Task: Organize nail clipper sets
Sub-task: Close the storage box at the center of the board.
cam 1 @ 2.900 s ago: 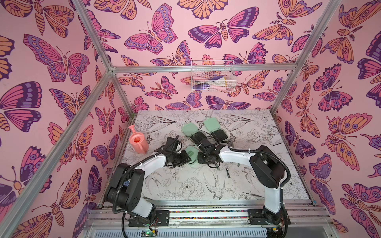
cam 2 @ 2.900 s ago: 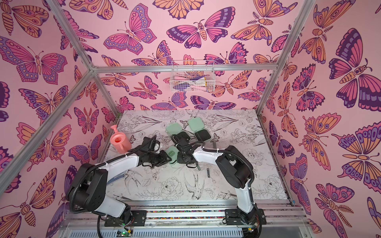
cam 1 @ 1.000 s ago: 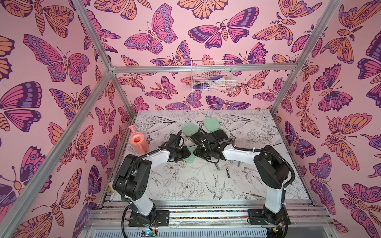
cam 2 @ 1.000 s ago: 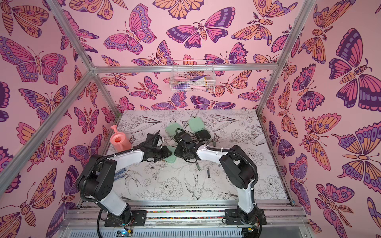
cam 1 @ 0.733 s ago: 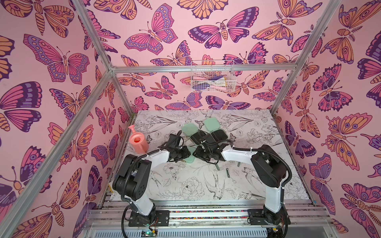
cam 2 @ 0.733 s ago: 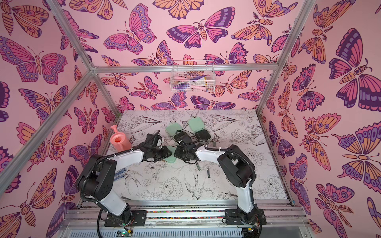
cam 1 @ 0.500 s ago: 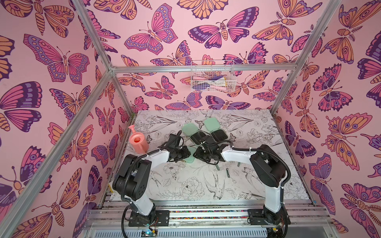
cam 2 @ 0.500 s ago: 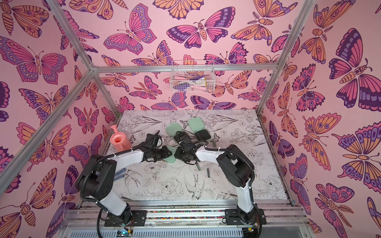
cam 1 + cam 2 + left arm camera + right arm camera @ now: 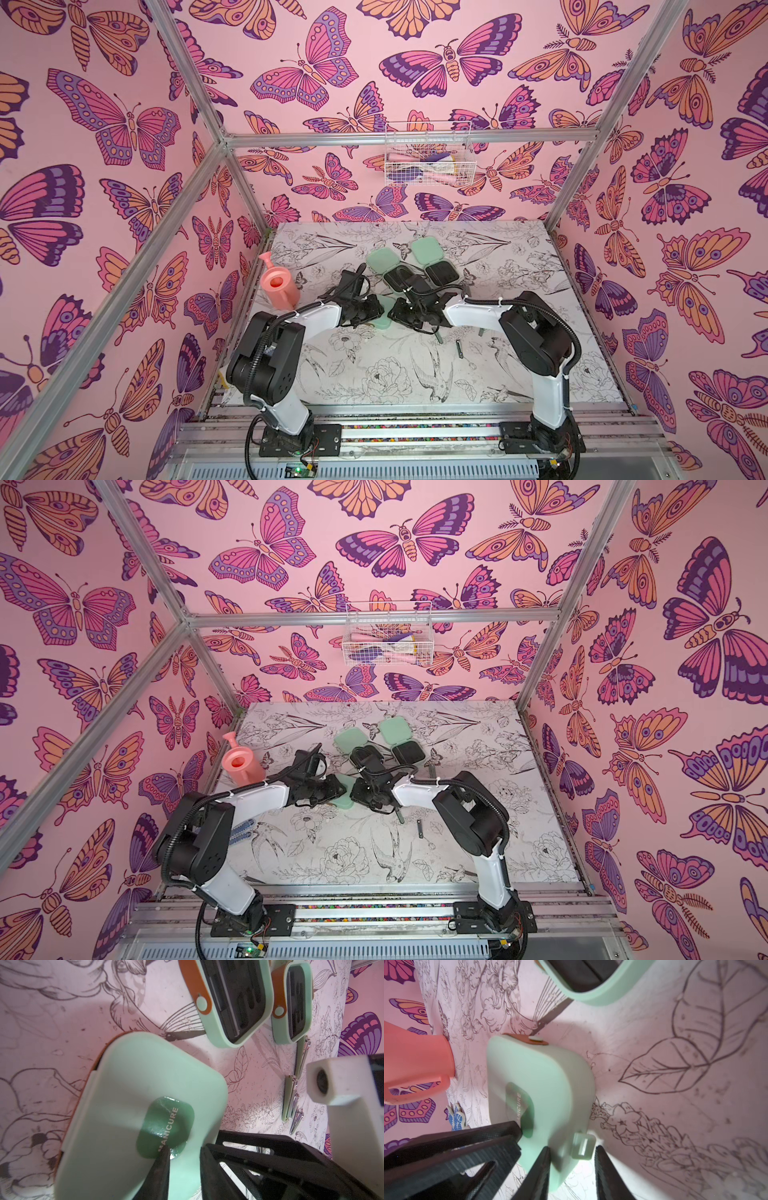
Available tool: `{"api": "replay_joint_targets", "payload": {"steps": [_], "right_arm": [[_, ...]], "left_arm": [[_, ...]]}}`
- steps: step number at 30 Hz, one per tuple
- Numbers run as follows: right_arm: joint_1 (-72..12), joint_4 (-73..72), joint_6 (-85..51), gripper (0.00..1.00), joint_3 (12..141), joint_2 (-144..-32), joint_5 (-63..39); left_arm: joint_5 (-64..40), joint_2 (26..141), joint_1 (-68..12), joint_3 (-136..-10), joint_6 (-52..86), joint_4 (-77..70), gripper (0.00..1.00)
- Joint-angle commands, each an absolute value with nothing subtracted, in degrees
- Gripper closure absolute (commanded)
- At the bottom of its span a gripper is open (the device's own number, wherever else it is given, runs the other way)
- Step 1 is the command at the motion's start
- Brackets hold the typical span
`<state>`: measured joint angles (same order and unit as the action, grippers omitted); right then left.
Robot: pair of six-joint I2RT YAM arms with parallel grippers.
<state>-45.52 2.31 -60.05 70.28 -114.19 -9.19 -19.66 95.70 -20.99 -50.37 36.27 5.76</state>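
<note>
A closed mint-green case (image 9: 383, 325) (image 9: 345, 799) of the nail clipper sets lies mid-table between my two grippers. My left gripper (image 9: 165, 1148) (image 9: 375, 309) is partly open, its tip pressed on the dark green lid label (image 9: 166, 1126). My right gripper (image 9: 572, 1148) (image 9: 395, 313) is open, its jaws astride the case's front edge with the latch tab (image 9: 582, 1147) between them. Behind stand two open cases (image 9: 401, 276) (image 9: 442, 272) with black insides and lids laid back. Slim metal clippers (image 9: 288, 1097) (image 9: 458, 348) lie loose on the right.
A pink watering can (image 9: 279, 286) (image 9: 415, 1068) stands at the table's left, close to the left arm. On the back wall hangs a white wire basket (image 9: 428, 156). A blue-patterned strip (image 9: 241, 831) lies by the left arm's elbow.
My right gripper has shifted only slightly at the closed case's edge. The left gripper has closed a little on the lid.
</note>
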Motion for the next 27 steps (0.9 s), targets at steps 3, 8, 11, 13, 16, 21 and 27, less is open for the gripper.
{"api": "replay_joint_targets", "payload": {"steps": [3, 8, 11, 13, 16, 21, 27], "right_arm": [[-46.03, 9.08, -57.49, 0.61, 70.58, -109.75, -5.37], [-46.05, 8.58, -57.20, 0.64, 71.70, -110.46, -7.14], [-46.15, 8.00, -57.72, 0.66, 72.46, -111.72, -7.86], [-46.31, 7.58, -58.00, 0.68, 72.98, -112.60, -8.17], [-46.58, 7.56, -58.09, 0.70, 73.81, -113.24, -8.35], [-46.75, 8.09, -57.81, 0.71, 74.88, -113.89, -8.20], [-46.76, 8.26, -57.93, 0.70, 74.88, -114.81, -8.11]], "left_arm": [[-15.59, 98.45, -20.49, -46.50, 36.06, 16.59, 0.71], [-15.64, 98.35, -20.48, -46.41, 36.13, 16.43, 0.71], [-15.79, 98.26, -20.48, -46.41, 36.24, 16.33, 0.71], [-15.77, 98.22, -20.49, -46.41, 36.22, 16.30, 0.71], [-15.82, 98.10, -20.48, -46.41, 36.21, 16.33, 0.71], [-15.82, 98.34, -20.48, -46.41, 36.04, 16.32, 0.71], [-15.91, 98.53, -20.48, -46.41, 36.07, 16.20, 0.71]]}}
